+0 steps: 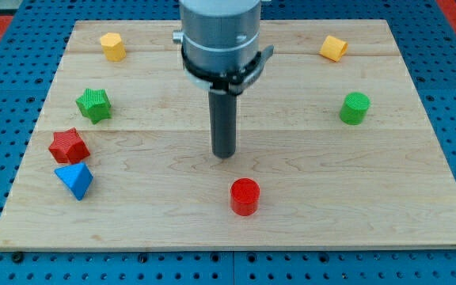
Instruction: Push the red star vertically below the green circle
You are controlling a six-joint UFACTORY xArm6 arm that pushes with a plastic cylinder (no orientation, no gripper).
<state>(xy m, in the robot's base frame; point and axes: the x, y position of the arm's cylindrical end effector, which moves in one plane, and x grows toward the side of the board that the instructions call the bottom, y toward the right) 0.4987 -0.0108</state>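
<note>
Here we have our tip [225, 155] resting on the wooden board [307, 206] near its middle, touching no block. It is a plain dark rod with no jaws, so it neither spreads nor pinches anything; it simply stands upright on bare wood.

The red star [69, 146] lies well apart from our tip, far toward the view's left, close to the board's left edge. Just below it, nearly touching, sits the blue triangular block [74, 180]. Above the red star, slightly to the right, is the green star [94, 104].

The green circle [355, 108] sits well toward the view's right, about level with the green star. So the red star and the green circle lie on opposite sides of the board, with our tip between them.

The red cylinder [245, 196] stands near our tip, just below it and slightly to the right, apart from it.

2 yellow blocks sit near the view's top: the yellow hexagonal block [112, 46] at the left and the yellow cube [333, 48] at the right.
</note>
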